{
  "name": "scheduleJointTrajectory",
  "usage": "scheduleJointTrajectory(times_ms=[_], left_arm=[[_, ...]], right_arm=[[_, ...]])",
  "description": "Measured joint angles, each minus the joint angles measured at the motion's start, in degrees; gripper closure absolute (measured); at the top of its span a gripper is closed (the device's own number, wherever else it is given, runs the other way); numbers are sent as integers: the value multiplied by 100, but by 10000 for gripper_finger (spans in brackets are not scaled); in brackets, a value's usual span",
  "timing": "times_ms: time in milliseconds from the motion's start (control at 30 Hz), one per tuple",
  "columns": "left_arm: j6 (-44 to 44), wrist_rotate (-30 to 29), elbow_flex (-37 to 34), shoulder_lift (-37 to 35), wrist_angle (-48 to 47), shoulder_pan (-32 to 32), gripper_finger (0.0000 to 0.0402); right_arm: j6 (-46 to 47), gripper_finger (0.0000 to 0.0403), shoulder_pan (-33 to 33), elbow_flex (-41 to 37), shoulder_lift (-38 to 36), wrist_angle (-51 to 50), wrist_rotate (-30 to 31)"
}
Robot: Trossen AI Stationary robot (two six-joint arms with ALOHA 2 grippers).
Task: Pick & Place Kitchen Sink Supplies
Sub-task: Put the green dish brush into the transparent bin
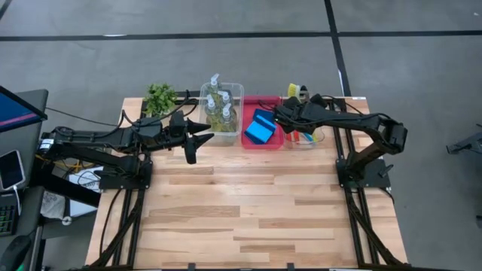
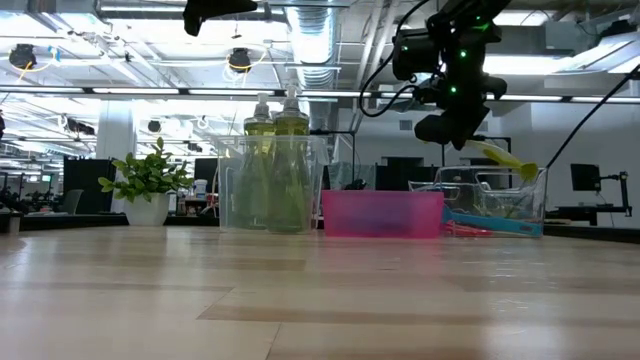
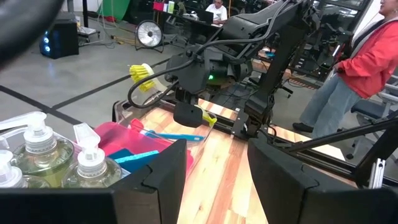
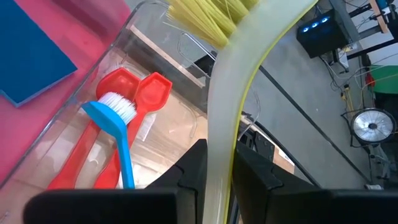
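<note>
My right gripper hangs over the clear tub at the table's far right, shut on a yellow-green brush. Red brushes and a blue brush lie in that tub. Blue sponges lie in the red tray beside it. Several soap pump bottles stand in the clear tub left of the tray. My left gripper is open and raised, just left of the soap tub. My right gripper pinches the yellow-green brush's handle between its two fingers, which lie across it. The brush is lifted and tilted. Its bristle head points up toward the far edge and its lower end slants down over the tub.
A small leafy plant stands at the table's far left corner. The two tubs and the tray line the far edge. Bare wooden tabletop stretches toward the near edge. A person in red stands beyond the table.
</note>
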Motion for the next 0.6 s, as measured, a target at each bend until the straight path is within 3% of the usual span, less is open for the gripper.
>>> scheduleJointTrajectory(times_ms=[600], left_arm=[[-1,-2,0,0,0,2,230]], right_arm=[[0,343,24,0,0,-4,-310]])
